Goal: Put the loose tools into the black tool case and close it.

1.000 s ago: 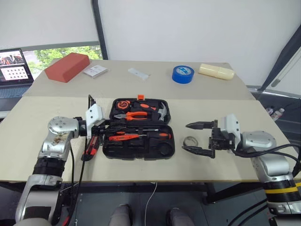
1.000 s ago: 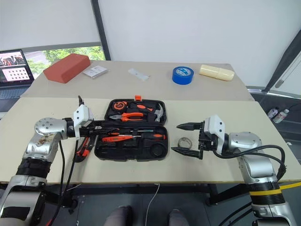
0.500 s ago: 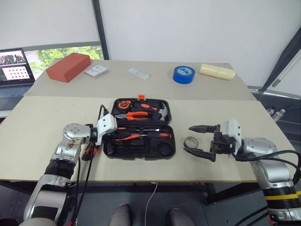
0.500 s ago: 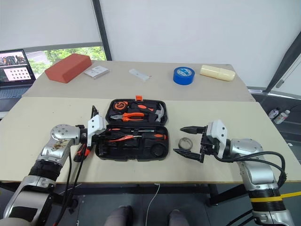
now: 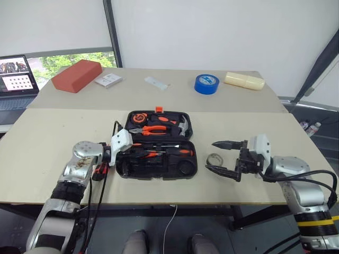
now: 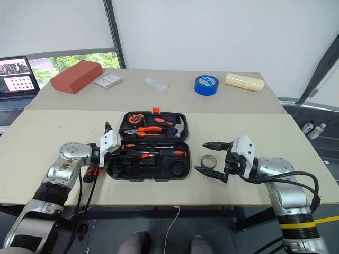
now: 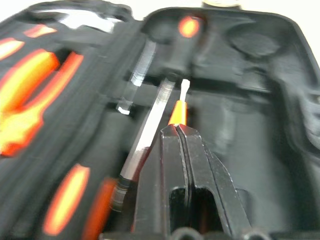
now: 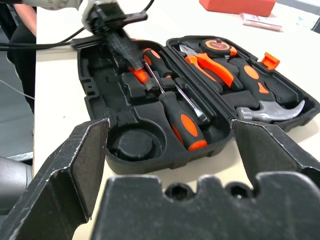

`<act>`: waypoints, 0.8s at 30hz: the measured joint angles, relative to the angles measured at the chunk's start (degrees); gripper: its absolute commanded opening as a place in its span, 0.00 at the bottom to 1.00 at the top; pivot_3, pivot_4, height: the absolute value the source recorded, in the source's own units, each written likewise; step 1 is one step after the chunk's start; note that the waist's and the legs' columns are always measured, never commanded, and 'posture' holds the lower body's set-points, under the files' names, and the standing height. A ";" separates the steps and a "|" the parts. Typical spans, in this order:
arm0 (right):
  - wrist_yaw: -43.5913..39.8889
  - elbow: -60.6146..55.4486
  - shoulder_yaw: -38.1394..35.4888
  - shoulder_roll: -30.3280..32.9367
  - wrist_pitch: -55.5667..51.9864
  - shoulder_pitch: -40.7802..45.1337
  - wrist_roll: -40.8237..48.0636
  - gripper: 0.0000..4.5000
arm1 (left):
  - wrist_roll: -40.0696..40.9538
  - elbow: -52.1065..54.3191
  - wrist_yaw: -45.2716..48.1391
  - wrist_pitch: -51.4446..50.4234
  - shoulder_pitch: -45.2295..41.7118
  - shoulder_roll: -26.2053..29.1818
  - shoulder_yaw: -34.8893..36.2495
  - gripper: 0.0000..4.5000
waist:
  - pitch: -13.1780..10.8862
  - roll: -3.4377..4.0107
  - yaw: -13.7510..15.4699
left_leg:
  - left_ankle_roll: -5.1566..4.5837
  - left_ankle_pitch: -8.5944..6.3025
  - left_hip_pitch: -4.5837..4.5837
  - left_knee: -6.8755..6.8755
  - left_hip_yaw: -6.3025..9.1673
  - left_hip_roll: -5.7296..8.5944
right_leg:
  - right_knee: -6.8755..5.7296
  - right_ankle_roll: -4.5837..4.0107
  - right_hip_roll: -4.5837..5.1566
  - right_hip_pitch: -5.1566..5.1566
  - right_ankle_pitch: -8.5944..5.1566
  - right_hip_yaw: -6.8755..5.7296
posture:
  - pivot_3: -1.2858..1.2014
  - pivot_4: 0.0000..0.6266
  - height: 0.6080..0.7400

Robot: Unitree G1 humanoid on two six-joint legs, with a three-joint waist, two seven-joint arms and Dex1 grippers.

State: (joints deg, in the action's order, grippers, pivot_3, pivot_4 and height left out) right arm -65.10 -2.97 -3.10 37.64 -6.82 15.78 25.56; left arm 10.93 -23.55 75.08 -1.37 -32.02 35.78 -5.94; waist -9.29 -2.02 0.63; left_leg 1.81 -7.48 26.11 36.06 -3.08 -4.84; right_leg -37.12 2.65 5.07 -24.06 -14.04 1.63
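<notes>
The black tool case [image 5: 119,168] lies open in front of me. My left gripper [image 7: 177,128] reaches into its near half from the left, shut just above the small orange tester pen [image 7: 178,112], low over the moulded slots. Two screwdrivers [image 8: 181,119] with orange-black handles rest in that half. The utility knife [image 5: 100,169] lies on the table left of the case, partly hidden by my left arm. My right gripper [image 5: 211,155] stands open right of the case, with the small grey tape roll [image 5: 214,159] showing between its fingertips; contact cannot be judged.
Pliers [image 5: 153,128], a hammer [image 5: 181,126] and a tape measure fill the case's far half. At the back of the table are a red block [image 5: 76,75], a blue tape roll [image 5: 205,83], a cream object [image 5: 243,80] and small cards. A laptop [image 5: 16,74] stands far left.
My left arm has swung in and sunk, bringing its gripper lower into the case's near half. The right gripper has stayed open in place.
</notes>
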 measured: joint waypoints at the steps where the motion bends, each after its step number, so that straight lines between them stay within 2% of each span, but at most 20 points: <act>1: 0.08 0.00 0.00 0.00 0.00 -0.02 0.01 1.00 | -0.03 0.30 0.30 -0.21 0.32 0.29 -0.03 0.01 | 0.02 0.03 0.00 | 0.00 0.00 0.00 0.01 -0.02 0.00 | 0.00 0.00 0.00 0.01 0.00 0.02 | 0.52 0.24 1.00; 8: 0.42 -0.20 0.01 -0.02 -0.01 0.00 0.10 1.00 | 1.63 0.38 -1.91 -0.12 0.40 -2.50 1.32 0.01 | 0.02 0.03 0.08 | -0.02 0.01 0.03 0.04 0.00 0.01 | 0.01 0.03 0.00 0.00 0.01 0.02 | 0.52 0.24 1.00; 14: 0.28 -0.22 0.00 -0.01 -0.04 0.00 0.46 1.00 | 2.83 0.38 -4.75 -1.58 -1.09 -2.42 4.07 0.01 | 0.02 0.03 0.03 | -0.02 0.01 0.03 0.03 0.00 0.01 | 0.01 0.03 0.00 -0.01 0.01 0.02 | 0.52 0.24 1.00; 18: 0.13 -0.19 0.00 -0.01 -0.04 0.01 0.46 1.00 | -1.25 -0.57 -6.42 -0.72 -0.90 -1.86 1.56 0.01 | 0.02 0.03 0.04 | -0.02 0.01 0.03 0.02 -0.01 0.01 | 0.01 0.03 -0.01 -0.01 0.01 0.03 | 0.52 0.24 1.00; 24: -0.19 0.27 0.00 0.01 -0.03 0.18 0.46 1.00 | -2.36 0.37 -6.20 -1.26 -0.74 -1.94 -0.49 0.01 | 0.03 0.05 0.08 | -0.02 0.01 0.00 0.03 -0.01 0.02 | 0.02 0.04 0.01 0.03 0.01 0.03 | 0.52 0.24 1.00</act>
State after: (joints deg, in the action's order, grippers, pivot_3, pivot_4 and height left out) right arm -65.29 -2.71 -3.10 37.66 -6.85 15.95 26.02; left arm 8.56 -23.19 68.89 -2.64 -32.76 33.84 -6.43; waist -9.26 -1.97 0.71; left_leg 1.80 -7.47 26.10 36.09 -3.09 -4.82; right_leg -37.10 2.68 5.07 -24.03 -14.03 1.66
